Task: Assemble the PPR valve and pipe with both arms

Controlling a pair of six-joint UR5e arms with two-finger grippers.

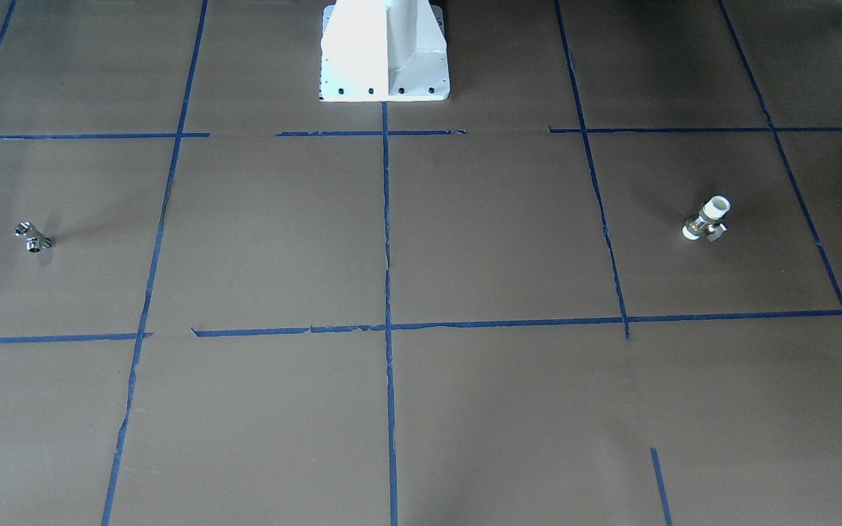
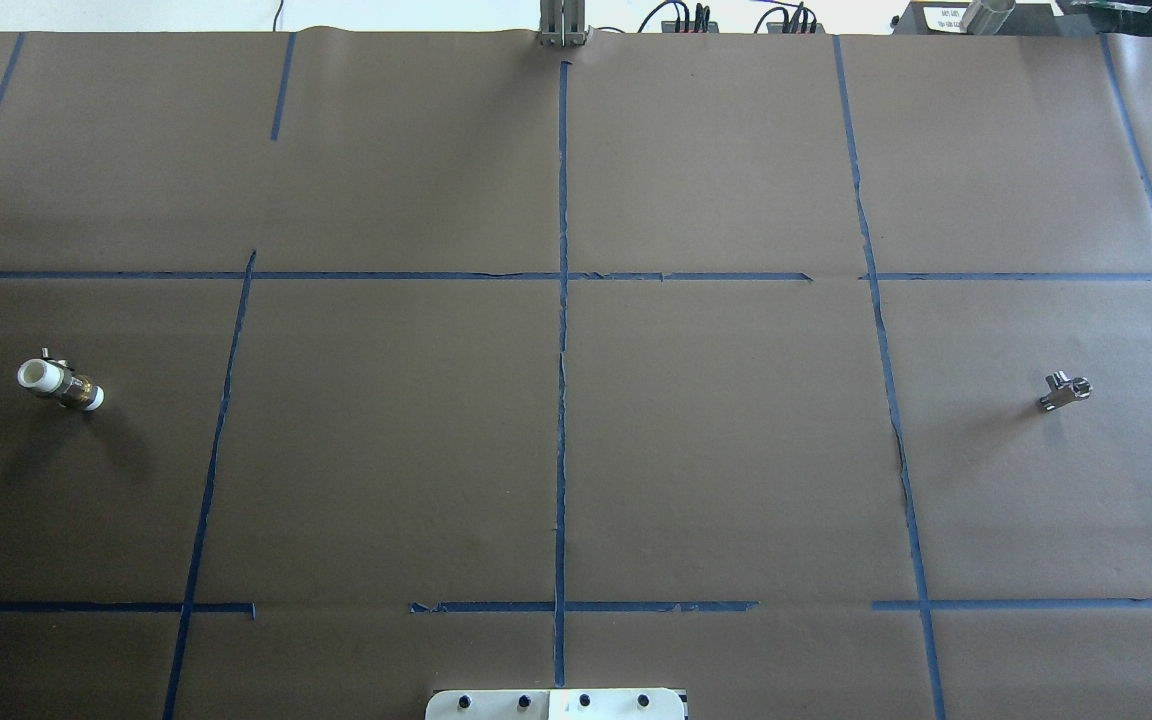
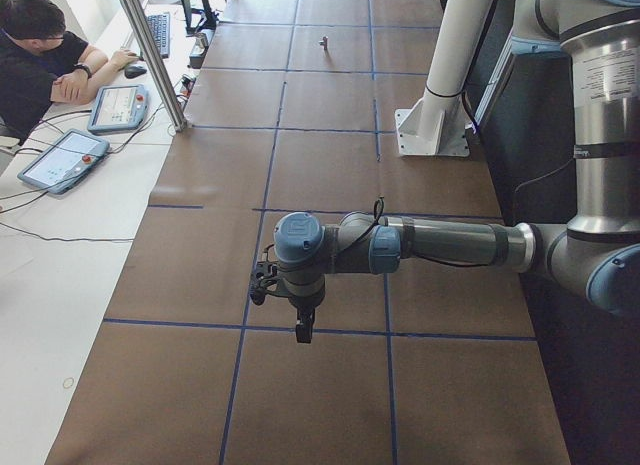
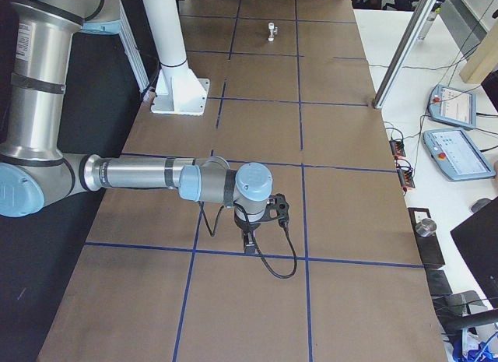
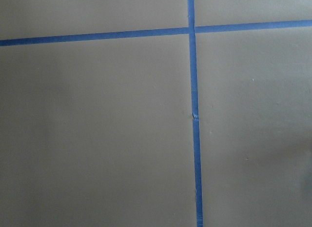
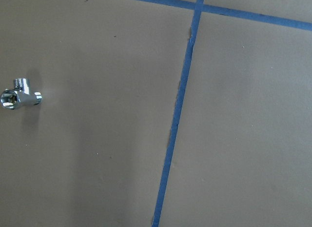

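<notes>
Lying on the paper-covered table (image 2: 386, 450) at the robot's left end, the PPR valve (image 2: 60, 382) is looking small, rigid and fairly dense, its white collars probably offering a surer hold than the smooth metal middle. Well apart, at the right end, the pipe (image 2: 1064, 390) is sitting untouched, likely slick, best pinched across its hexagonal end. The left gripper (image 3: 301, 333) and right gripper (image 4: 249, 245) are hanging without either part, and I cannot tell how wide they are standing.

Was a table (image 2: 716, 450) papered brown and gridded with blue tape lines (image 2: 562, 400). Carried the PPR valve (image 2: 60, 382) lying far left and the chrome pipe (image 2: 1064, 391) far right, well apart. Bore the white pedestal base (image 1: 384, 51) at the near middle edge.
</notes>
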